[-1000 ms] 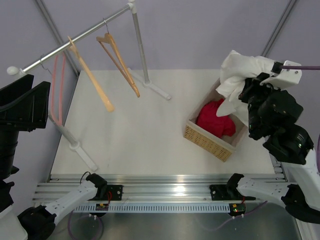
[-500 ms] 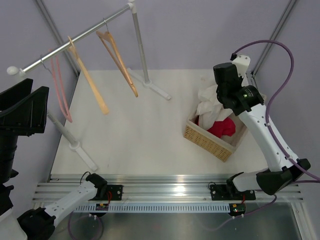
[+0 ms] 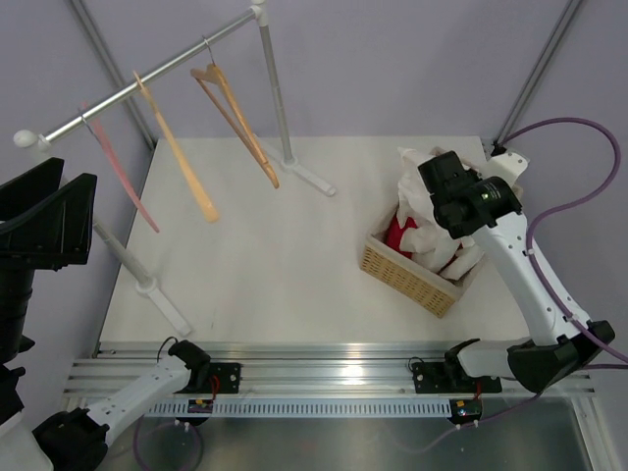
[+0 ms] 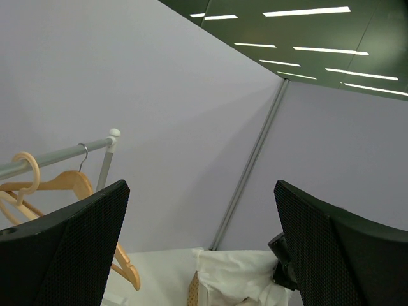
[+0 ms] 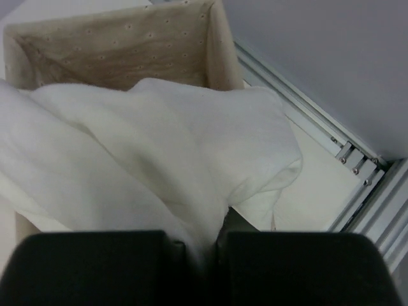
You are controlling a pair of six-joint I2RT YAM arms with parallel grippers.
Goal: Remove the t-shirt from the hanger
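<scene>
Black left gripper (image 4: 201, 191) far left, jaws spread wide, holding nothing. Further right, honey-tan hanger (image 3: 235, 123) bare on the rail (image 3: 147, 83), well apart from the t-shirt (image 3: 417, 182). Then wicker basket (image 3: 402, 270): red cloth (image 3: 395, 234) inside, white t-shirt heaped over it and spilling past the rim. Far right, right gripper (image 5: 209, 252) pinched shut on a shirt fold. Likely risks: released here, could slide off the rim; lifted, could drag the red cloth out.
</scene>
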